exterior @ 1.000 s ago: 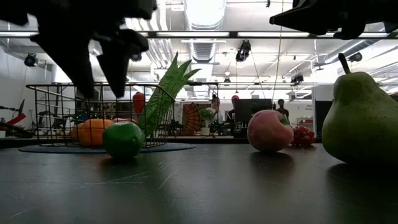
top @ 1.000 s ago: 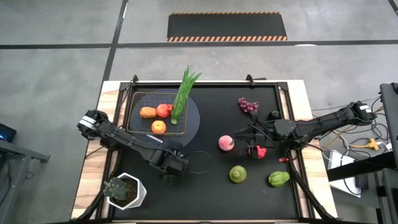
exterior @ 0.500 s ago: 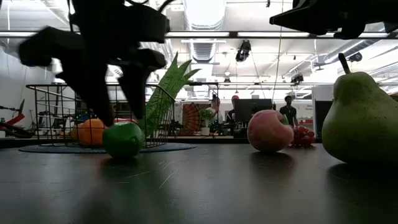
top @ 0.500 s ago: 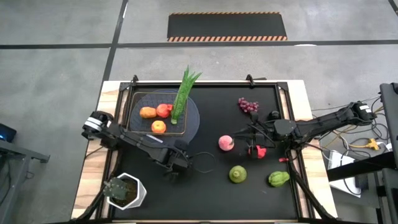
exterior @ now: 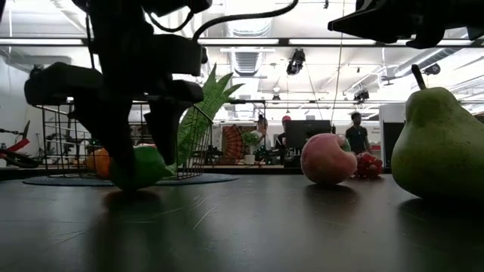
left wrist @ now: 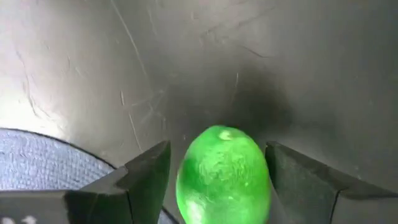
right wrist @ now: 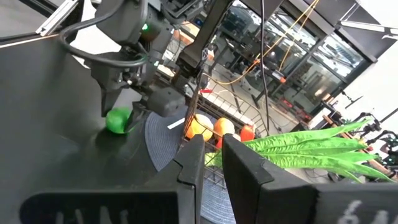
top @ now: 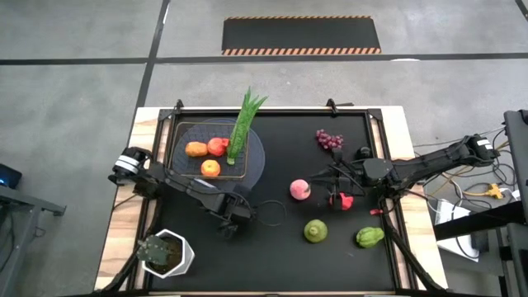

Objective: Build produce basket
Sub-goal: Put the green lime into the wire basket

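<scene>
While the left pincer (left wrist: 217, 186) stands spread around the green lime (left wrist: 224, 174) on the worktop (top: 280, 165), just off the basket (top: 210, 148) toward five o'clock, the right pincer (right wrist: 212, 163), pressed together, waits farther away.

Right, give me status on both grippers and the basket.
Left gripper open, straddling the lime on the worktop. Right gripper shut, empty, waiting right side. Basket close by; nothing between.

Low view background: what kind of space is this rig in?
Probably a robotics lab or workshop: exposed ceiling ducts, hanging cables, a monitor, and a person standing beyond the table.
</scene>
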`<state>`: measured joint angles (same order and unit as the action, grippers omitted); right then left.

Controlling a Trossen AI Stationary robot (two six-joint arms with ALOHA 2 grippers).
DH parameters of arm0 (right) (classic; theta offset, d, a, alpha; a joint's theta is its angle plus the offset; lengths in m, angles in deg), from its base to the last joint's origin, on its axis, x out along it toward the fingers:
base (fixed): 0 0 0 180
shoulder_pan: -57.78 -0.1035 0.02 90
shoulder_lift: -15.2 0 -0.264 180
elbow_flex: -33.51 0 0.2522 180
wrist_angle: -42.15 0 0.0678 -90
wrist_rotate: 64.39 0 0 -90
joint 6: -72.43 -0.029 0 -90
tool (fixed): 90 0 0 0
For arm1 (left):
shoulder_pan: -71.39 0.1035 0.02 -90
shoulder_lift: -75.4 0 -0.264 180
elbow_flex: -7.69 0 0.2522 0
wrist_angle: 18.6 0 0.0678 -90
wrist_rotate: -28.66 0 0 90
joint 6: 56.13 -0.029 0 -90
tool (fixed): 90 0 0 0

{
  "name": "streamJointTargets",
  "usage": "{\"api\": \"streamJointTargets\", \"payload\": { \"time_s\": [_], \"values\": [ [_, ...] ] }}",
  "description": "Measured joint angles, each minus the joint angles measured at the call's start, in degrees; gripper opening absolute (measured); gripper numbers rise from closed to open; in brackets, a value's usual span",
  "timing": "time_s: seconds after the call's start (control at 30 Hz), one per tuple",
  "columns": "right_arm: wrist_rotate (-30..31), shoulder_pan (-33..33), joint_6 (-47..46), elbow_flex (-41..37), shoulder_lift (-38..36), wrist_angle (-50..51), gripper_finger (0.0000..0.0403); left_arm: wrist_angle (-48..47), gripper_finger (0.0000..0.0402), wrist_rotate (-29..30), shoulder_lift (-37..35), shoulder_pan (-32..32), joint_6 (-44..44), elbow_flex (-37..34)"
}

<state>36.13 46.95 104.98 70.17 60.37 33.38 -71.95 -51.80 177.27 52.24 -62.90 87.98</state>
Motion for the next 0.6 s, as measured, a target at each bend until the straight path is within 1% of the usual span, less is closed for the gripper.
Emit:
{"api": "streamJointTargets", "payload": {
  "time_s": [0.13,0.33,0.4,0.6],
  "values": [
    [0.0,0.0,0.0,0.0,0.0,0.0,0.0047,1.2,0.0221,0.6,0.1,0.0,1.8,-0.5],
    [0.0,0.0,0.0,0.0,0.0,0.1,0.0047,1.5,0.0155,1.6,0.3,0.0,8.3,0.0],
    [0.0,0.0,0.0,0.0,0.0,0.1,0.0047,1.3,0.0140,1.5,0.3,-0.1,9.8,0.4],
    [0.0,0.0,0.0,0.0,0.0,1.2,0.0047,1.3,0.0137,1.6,0.3,0.0,10.9,3.8]
  ]
}}
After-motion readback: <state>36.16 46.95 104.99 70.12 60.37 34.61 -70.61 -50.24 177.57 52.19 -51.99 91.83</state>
